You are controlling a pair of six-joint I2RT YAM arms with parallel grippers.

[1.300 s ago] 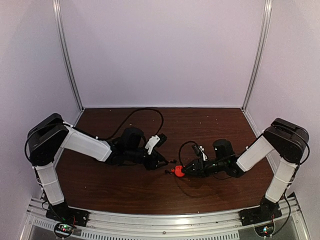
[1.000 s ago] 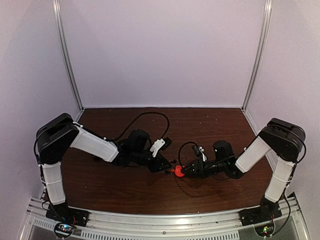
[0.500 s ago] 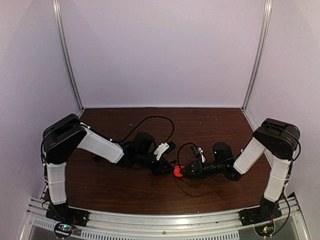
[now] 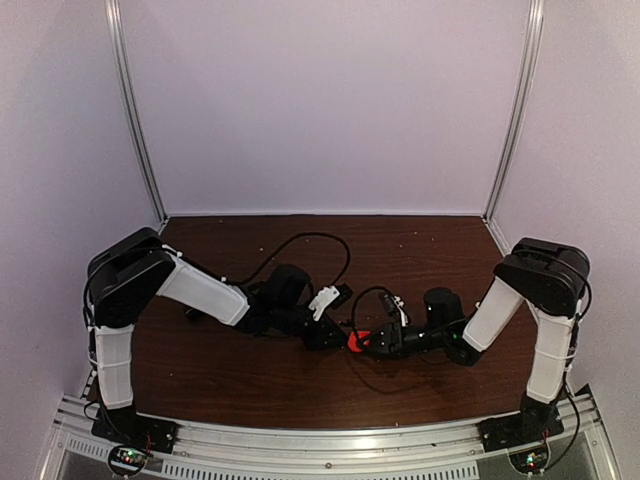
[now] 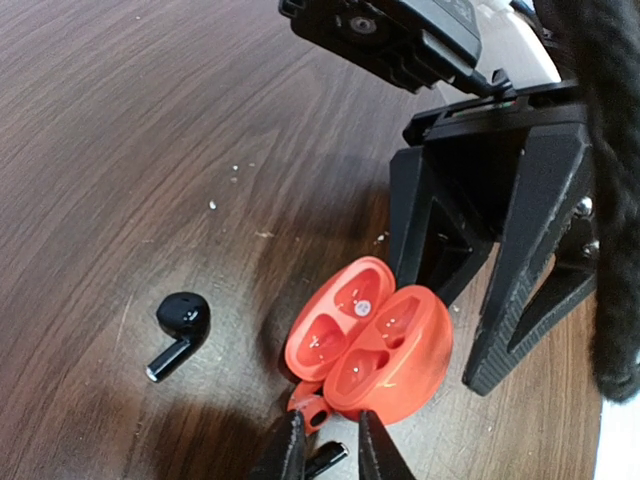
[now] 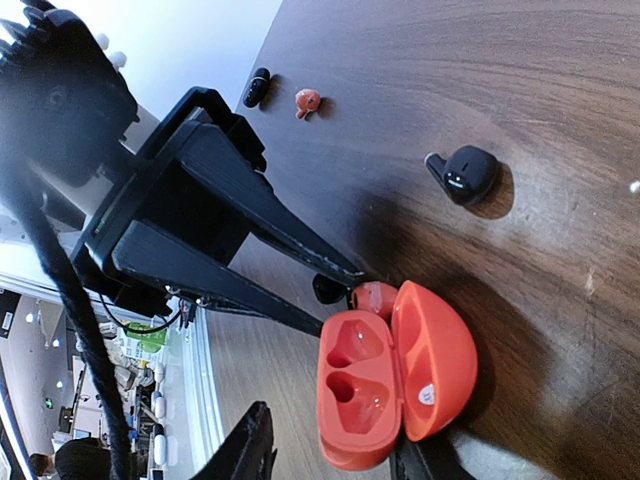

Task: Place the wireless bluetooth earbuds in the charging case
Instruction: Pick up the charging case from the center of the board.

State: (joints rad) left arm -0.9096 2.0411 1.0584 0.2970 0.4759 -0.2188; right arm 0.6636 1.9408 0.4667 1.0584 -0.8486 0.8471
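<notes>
An open red charging case (image 5: 372,340) lies on the brown table, both of its sockets empty; it also shows in the right wrist view (image 6: 395,390) and the top view (image 4: 355,341). My left gripper (image 5: 328,422) is nearly shut on a red earbud (image 5: 308,408), right at the case's near edge. The same earbud shows in the right wrist view (image 6: 375,298). My right gripper (image 6: 335,432) is open and straddles the case, one finger against the lid. A black earbud (image 5: 180,325) lies loose to the left.
In the right wrist view a black earbud (image 6: 462,175) lies beyond the case. A second red earbud (image 6: 306,100) and another black one (image 6: 257,88) lie farther off. Both grippers meet tip to tip at the table's middle (image 4: 350,338). Cables loop behind the arms.
My left arm has reached right, bringing its gripper up to the red case. The right gripper and case shifted only slightly; its elbow drew in.
</notes>
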